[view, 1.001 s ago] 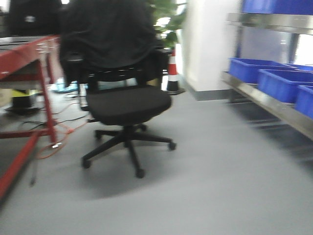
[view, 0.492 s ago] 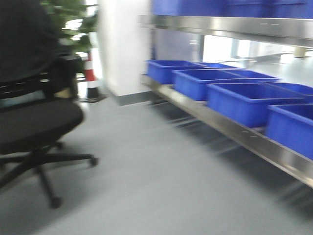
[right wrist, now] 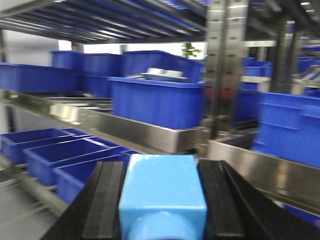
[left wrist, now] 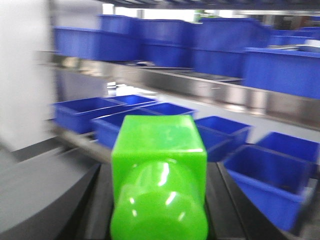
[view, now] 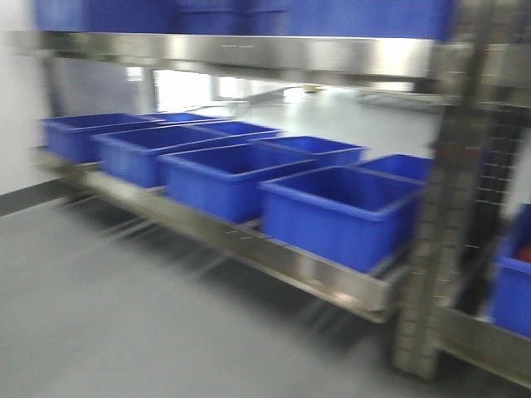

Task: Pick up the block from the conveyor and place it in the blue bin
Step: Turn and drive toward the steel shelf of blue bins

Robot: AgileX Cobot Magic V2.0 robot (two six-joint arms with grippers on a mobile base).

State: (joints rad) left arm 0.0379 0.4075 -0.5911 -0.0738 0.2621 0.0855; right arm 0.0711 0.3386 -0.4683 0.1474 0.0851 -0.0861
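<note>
Green block (left wrist: 159, 165) sits clamped in the fingers of the left gripper (left wrist: 160, 210), and a light-blue block (right wrist: 162, 192) in those of the right gripper (right wrist: 161, 215), both held firm for transport to the blue bins (view: 332, 225) on the steel rack (view: 319, 275).

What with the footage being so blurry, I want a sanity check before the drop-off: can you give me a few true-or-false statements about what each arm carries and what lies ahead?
1. The left gripper has its jaws shut on a green block. True.
2. The right gripper carries a red block. False: it carries a light blue block.
3. In the front view, blue bins stand in a row on a steel shelf. True.
4. The nearest bin in that row is piled above its rim with blocks. False: nothing shows above its rim.
</note>
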